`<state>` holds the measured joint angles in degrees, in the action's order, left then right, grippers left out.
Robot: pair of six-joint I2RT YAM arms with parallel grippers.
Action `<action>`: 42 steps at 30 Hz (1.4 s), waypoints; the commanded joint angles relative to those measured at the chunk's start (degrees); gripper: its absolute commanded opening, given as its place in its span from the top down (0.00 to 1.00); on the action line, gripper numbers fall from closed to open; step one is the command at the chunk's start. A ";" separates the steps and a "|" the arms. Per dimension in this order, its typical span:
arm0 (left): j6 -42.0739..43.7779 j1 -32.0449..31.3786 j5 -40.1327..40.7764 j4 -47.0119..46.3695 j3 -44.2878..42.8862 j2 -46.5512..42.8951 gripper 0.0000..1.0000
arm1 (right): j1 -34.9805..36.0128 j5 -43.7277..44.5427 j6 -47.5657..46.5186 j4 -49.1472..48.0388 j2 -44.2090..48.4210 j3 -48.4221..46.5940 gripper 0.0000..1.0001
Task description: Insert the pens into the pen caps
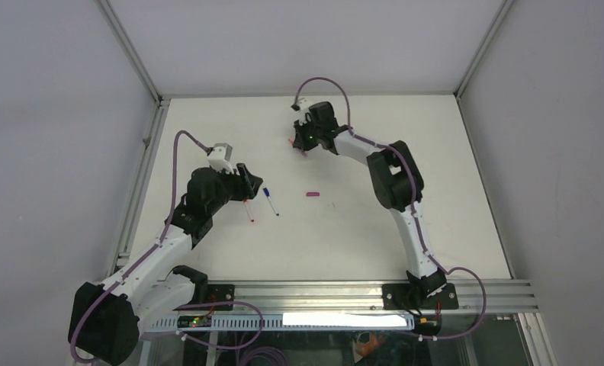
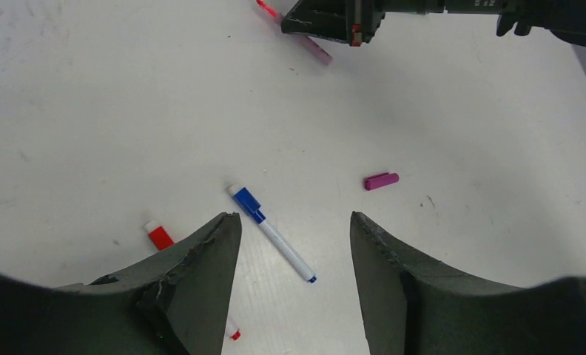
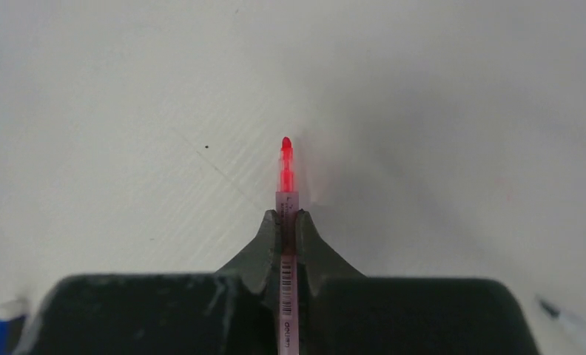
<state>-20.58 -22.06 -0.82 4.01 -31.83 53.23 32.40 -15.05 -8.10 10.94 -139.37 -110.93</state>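
From above, a blue pen (image 1: 271,202) and a red pen (image 1: 248,211) were seen lying slantwise by the left gripper (image 1: 254,189), with a magenta cap (image 1: 312,194) nearby. In the left wrist view, its jaws were held apart and empty around the blue pen, whose blue end was pointed up-left. In the right wrist view, the right gripper (image 3: 286,220) was clamped on a pink pen (image 3: 286,201), its red tip pointed straight ahead.

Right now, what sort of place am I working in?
Most likely a lab robot test cell, not a home or shop: a bare white table, an aluminium frame rail along its near edge, and plain grey panels walling the table in.
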 commanded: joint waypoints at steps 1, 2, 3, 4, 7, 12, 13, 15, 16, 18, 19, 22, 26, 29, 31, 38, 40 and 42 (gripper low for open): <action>-0.65 0.00 -6.86 -22.33 6.66 0.00 0.41 | -3.29 -5.68 30.77 -26.47 18.05 17.76 1.00; -0.54 0.00 -7.51 -26.24 7.53 0.86 0.40 | -3.45 -7.26 35.97 -31.32 20.04 21.47 1.00; -0.44 -0.04 -8.72 -29.71 8.01 2.62 0.40 | -3.41 -9.10 40.44 -36.03 21.49 24.18 1.00; -0.47 -0.05 -9.73 -32.32 8.09 4.42 0.40 | -3.21 -10.08 44.30 -39.49 22.33 26.38 1.00; -2.38 -0.08 -12.80 -39.86 7.69 9.69 0.40 | -2.35 -11.28 51.37 -46.67 23.61 30.75 1.00; -5.58 -0.15 -14.82 -52.30 9.13 15.65 0.40 | -0.91 -12.37 57.07 -53.70 25.72 35.89 1.00; -6.02 -0.13 -15.17 -54.16 9.08 16.58 0.40 | -0.48 -12.37 57.27 -54.34 26.38 36.64 1.00; -6.88 -0.08 -15.98 -57.78 9.07 18.89 0.40 | 0.24 -12.50 57.50 -55.23 27.67 37.99 1.00; -7.31 -0.16 -16.19 -59.53 9.06 19.38 0.40 | 0.55 -12.65 57.49 -55.41 28.01 38.16 1.00; -7.92 -0.17 -15.95 -61.54 8.87 20.47 0.40 | 1.14 -13.07 57.34 -55.77 28.93 38.82 1.00; -8.04 -0.17 -15.64 -61.91 8.75 20.77 0.40 | 1.40 -13.27 57.12 -55.84 29.24 38.98 1.00; -8.25 -0.17 -14.73 -62.10 8.46 21.56 0.40 | 1.93 -13.74 56.77 -56.26 29.60 39.54 1.00; -8.16 -0.17 -13.33 -62.14 8.45 22.88 0.40 | 2.65 -14.45 57.66 -57.93 29.72 40.05 1.00; -8.35 -0.17 -12.23 -63.69 9.15 23.93 0.40 | 3.62 -14.47 56.93 -57.92 30.30 40.34 1.00; -8.58 -0.17 -11.77 -65.06 9.62 24.43 0.40 | 4.29 -14.48 56.20 -57.37 30.58 40.44 1.00; -8.78 -0.17 -10.76 -66.79 10.03 24.46 0.41 | 5.57 -14.48 55.36 -57.06 31.00 41.34 1.00; -8.86 -0.17 -10.55 -67.38 10.19 24.38 0.42 | 5.86 -14.32 55.17 -56.99 31.04 41.77 1.00; -8.83 -0.17 -10.43 -67.61 10.21 24.34 0.51 | 6.07 -14.30 55.12 -57.08 31.17 42.12 1.00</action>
<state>-29.74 -22.06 -13.13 -57.17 -22.24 77.82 38.04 -28.99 48.18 -43.48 -112.14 -69.56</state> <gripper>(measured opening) 0.566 0.035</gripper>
